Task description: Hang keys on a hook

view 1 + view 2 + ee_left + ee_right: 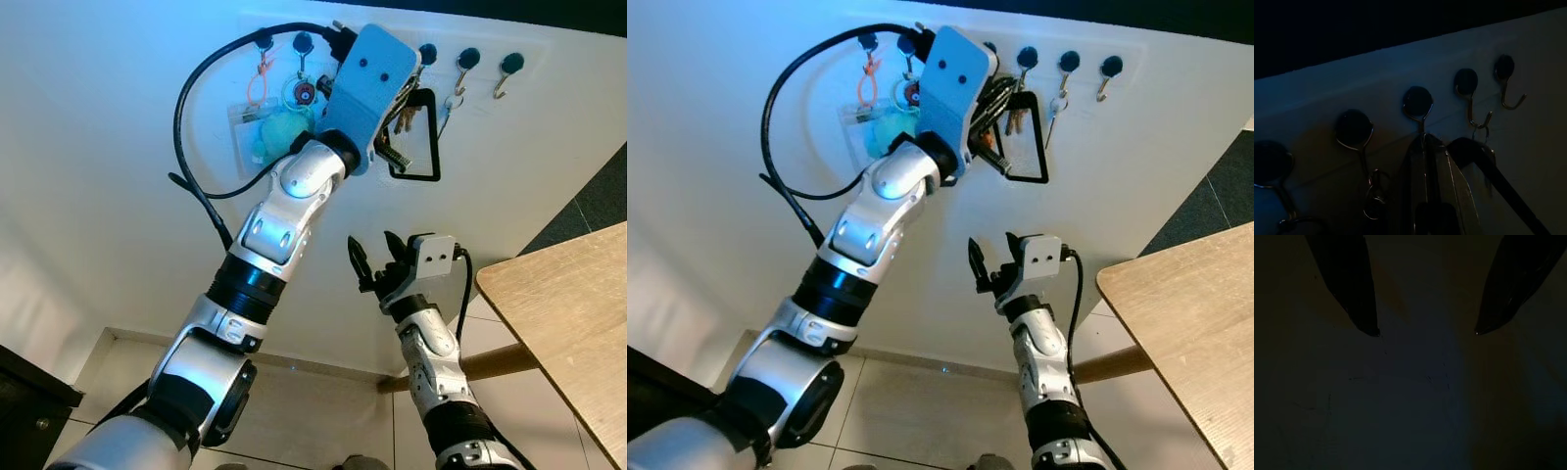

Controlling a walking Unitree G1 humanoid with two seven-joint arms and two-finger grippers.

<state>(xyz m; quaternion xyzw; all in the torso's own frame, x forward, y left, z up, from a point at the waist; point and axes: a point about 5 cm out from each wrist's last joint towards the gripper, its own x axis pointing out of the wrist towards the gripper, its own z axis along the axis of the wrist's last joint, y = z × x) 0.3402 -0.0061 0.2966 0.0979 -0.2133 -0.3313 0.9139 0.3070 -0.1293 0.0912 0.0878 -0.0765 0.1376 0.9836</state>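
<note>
A row of black-based metal hooks (468,59) runs along the white wall. My left arm is raised to it, and its blue wrist housing (367,73) covers the gripper in the eye views. In the dim left wrist view, my left gripper (1424,143) sits shut just under one hook (1418,102). It holds the bunch of keys (403,119), whose black strap loop (423,137) hangs down beside it. My right gripper (373,257) is open with nothing between its fingers, lower down in front of the bare wall.
A clear badge holder with an orange clip (257,88) and a teal item (282,129) hang from hooks on the left. A single key (449,106) hangs further right. A wooden table (568,313) juts in at right, and a black cabinet (29,403) stands at lower left.
</note>
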